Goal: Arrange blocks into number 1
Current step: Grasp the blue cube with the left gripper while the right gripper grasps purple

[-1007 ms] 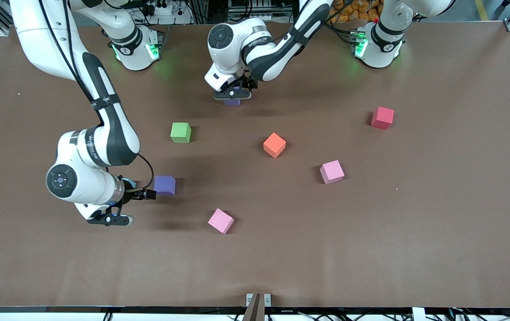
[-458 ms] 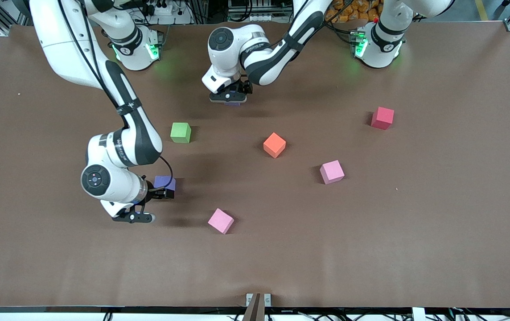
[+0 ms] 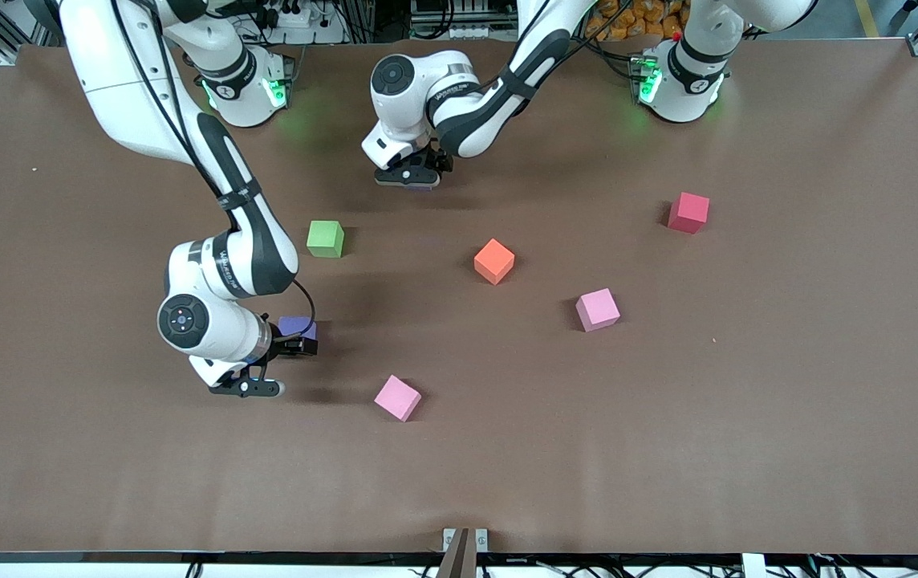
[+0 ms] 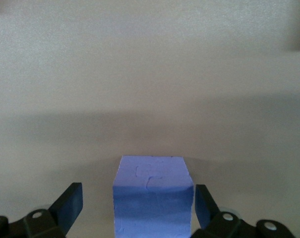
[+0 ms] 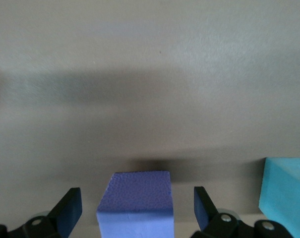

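Observation:
Two purple blocks each stand between a gripper's fingers. My left gripper [image 3: 409,173] [image 4: 137,203] is open around one purple block [image 4: 152,196] close to the robots' bases; the hand hides most of it in the front view. My right gripper [image 3: 295,342] [image 5: 137,206] is open around the other purple block [image 3: 297,326] [image 5: 136,203], with a gap on both sides. A cyan block [image 5: 284,193] sits beside that one and is hidden under the right arm in the front view. Green [image 3: 325,238], orange [image 3: 494,261], red [image 3: 688,212] and two pink blocks [image 3: 597,309] [image 3: 397,397] lie loose on the table.
The brown table [image 3: 748,401] is bare toward the front camera and toward the left arm's end past the red block. The right arm's elbow [image 3: 234,257] hangs low beside the green block.
The right arm has swung toward the table's middle, bringing its gripper around the purple block. The left gripper has come down over its purple block.

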You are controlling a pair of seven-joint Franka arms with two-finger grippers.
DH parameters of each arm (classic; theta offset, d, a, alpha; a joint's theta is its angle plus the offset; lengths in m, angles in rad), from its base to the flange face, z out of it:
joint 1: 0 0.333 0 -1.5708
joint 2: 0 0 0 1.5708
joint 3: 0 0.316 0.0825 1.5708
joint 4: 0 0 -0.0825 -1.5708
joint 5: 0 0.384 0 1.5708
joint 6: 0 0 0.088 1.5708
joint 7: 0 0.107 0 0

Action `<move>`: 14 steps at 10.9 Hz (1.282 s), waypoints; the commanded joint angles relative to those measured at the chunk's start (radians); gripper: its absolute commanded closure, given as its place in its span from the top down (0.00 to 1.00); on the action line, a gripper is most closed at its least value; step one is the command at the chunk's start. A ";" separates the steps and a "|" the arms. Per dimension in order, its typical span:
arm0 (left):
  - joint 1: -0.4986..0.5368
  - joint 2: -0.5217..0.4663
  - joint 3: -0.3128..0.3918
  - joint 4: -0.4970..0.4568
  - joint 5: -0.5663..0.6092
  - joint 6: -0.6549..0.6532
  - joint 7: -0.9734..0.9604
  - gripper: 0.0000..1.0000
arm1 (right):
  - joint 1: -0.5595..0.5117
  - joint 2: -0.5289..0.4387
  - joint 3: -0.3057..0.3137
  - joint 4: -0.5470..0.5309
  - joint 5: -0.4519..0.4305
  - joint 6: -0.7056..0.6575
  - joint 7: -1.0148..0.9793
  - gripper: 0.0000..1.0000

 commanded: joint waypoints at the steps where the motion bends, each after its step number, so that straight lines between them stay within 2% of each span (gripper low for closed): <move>1: -0.025 0.017 0.006 0.019 0.031 0.003 -0.033 1.00 | 0.020 -0.013 -0.013 -0.043 0.013 0.032 0.007 1.00; 4: -0.038 0.031 0.007 0.019 0.031 0.003 -0.033 1.00 | 0.020 -0.015 -0.013 -0.066 0.011 0.039 0.003 1.00; 5: -0.036 0.034 0.009 0.019 0.031 0.003 -0.030 0.40 | 0.020 -0.018 -0.013 -0.083 0.011 0.050 0.002 0.94; 6: -0.033 0.034 0.010 0.021 0.024 0.003 -0.035 0.00 | 0.020 -0.019 -0.013 -0.089 0.011 0.061 0.000 0.78; 8: -0.033 0.035 0.012 0.021 0.021 0.003 -0.041 0.00 | 0.020 -0.021 -0.013 -0.089 0.013 0.059 0.002 0.56; 10: -0.027 0.037 0.028 0.048 0.026 0.001 -0.024 0.00 | 0.020 -0.024 -0.013 -0.089 0.014 0.058 0.008 0.54; 11: -0.027 0.042 0.059 0.068 0.031 0.001 -0.003 0.00 | 0.020 -0.032 -0.013 -0.089 0.016 0.053 0.010 0.54; 14: -0.027 0.101 0.122 0.179 0.027 0.001 0.095 0.00 | 0.008 -0.100 -0.013 -0.112 0.016 0.045 0.013 0.55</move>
